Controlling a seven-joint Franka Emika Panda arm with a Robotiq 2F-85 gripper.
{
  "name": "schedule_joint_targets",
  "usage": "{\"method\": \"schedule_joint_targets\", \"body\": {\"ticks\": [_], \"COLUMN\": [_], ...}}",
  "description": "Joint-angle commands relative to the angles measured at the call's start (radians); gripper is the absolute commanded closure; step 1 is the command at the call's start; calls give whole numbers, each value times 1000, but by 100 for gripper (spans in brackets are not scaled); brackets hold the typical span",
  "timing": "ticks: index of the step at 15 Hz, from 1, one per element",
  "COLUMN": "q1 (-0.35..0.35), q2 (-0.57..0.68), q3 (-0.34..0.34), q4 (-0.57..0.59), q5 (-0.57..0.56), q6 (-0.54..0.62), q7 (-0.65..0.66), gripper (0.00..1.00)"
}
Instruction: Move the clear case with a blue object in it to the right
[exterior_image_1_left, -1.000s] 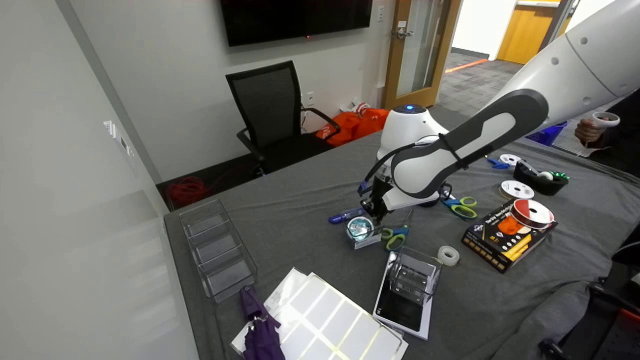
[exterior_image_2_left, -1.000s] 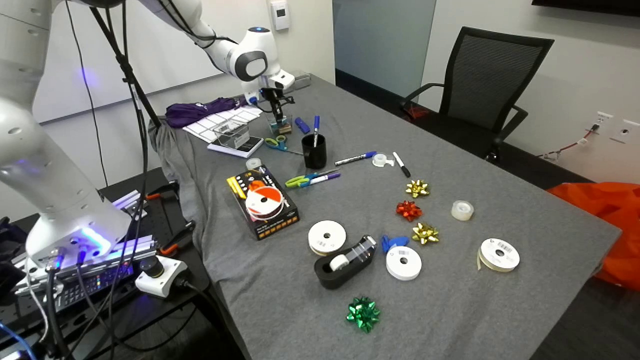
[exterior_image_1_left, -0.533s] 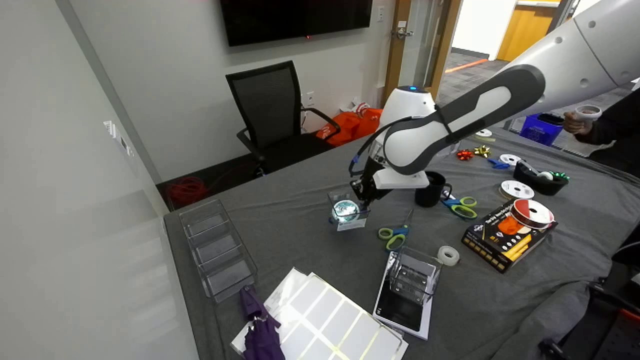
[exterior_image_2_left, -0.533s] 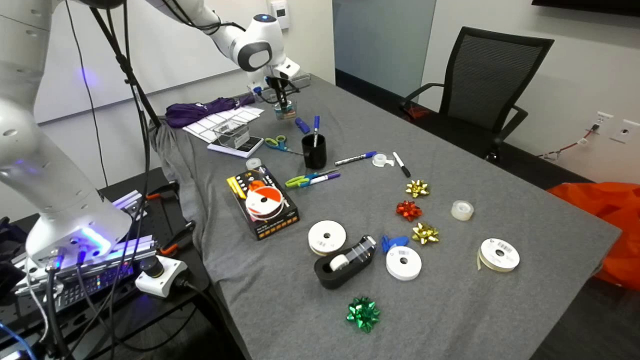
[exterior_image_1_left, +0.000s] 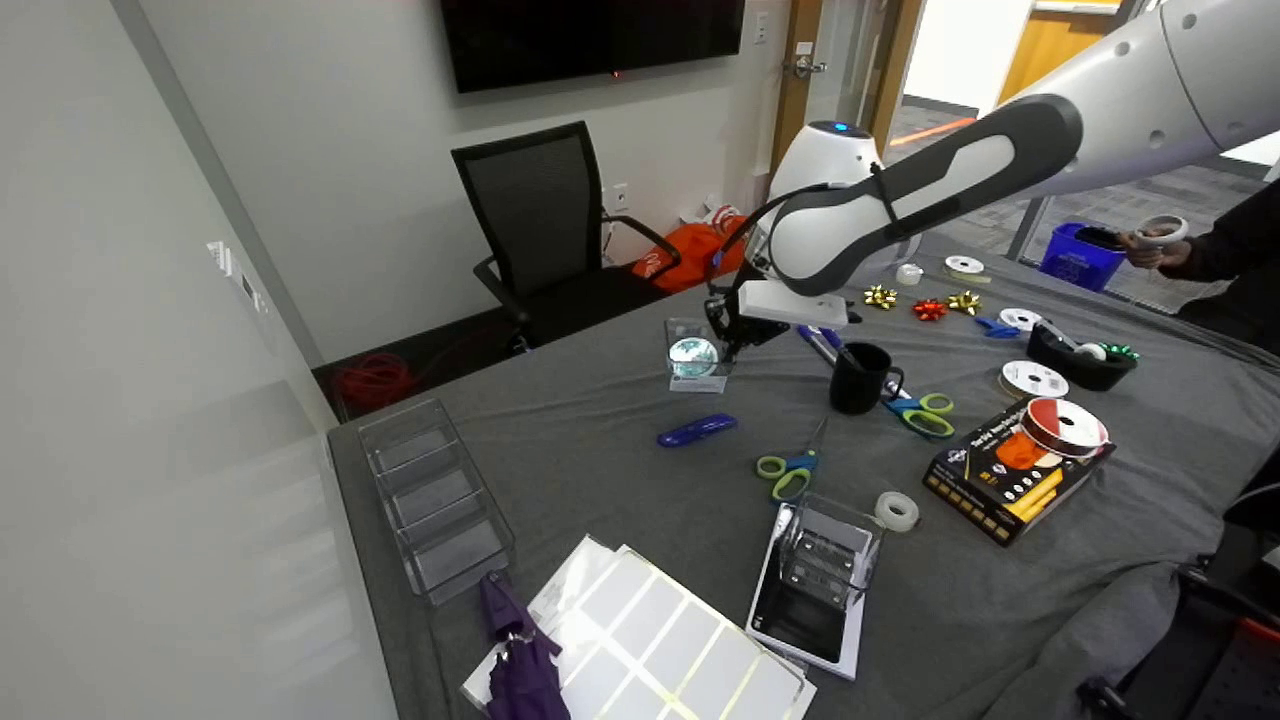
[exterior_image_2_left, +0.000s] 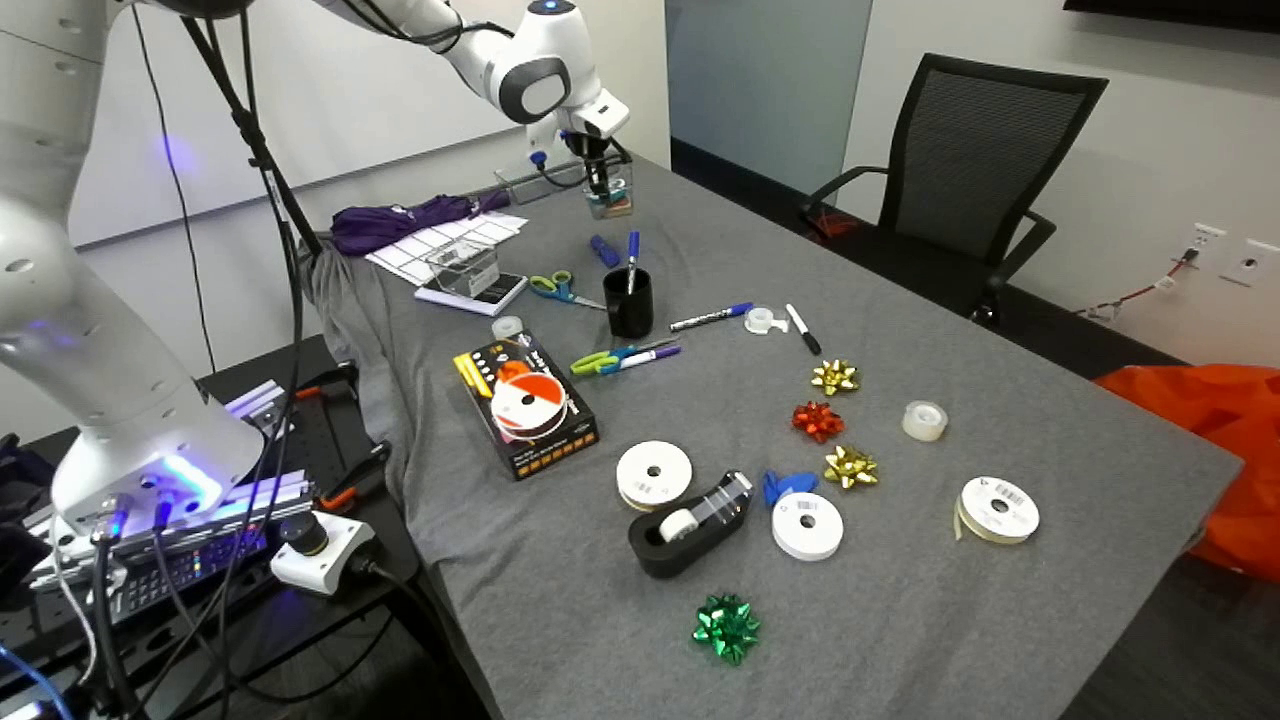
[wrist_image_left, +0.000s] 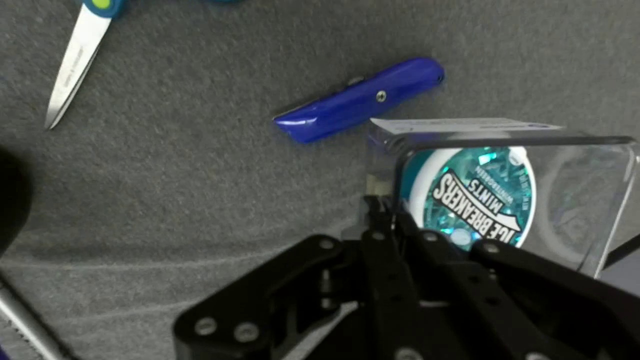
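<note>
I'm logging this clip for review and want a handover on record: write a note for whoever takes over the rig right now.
Claw: shut on one wall of the clear plastic case.
Things: the case holds a round Ice Breakers Wintergreen mints container; whether the case touches the gray tablecloth can't be told.
Done: case grasped; over the last second, carried from beside the scissors to beyond the blue utility knife, as seen in an exterior view.
Left: probably finish the rightward move, set down, release; no end spot is marked.
</note>
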Motion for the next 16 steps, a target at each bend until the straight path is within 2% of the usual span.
{"method": "schedule_joint_targets", "body": {"ticks": [1,4,10,11,12,16], "q1": [20,22,17,16,14,12], "q2": [43,81,154,162,166,159], "q3": [-72,-127,-190,-194,-192,-177], "q4": [71,108,154,160,161,161], "q5": [-35,-84,-166,-174,-179,-186], "q6": [-35,-67,-117,-121,-122,-125], "q7": [104,193,344,364,376,396], "gripper": [99,99,99,70,69,42]}}
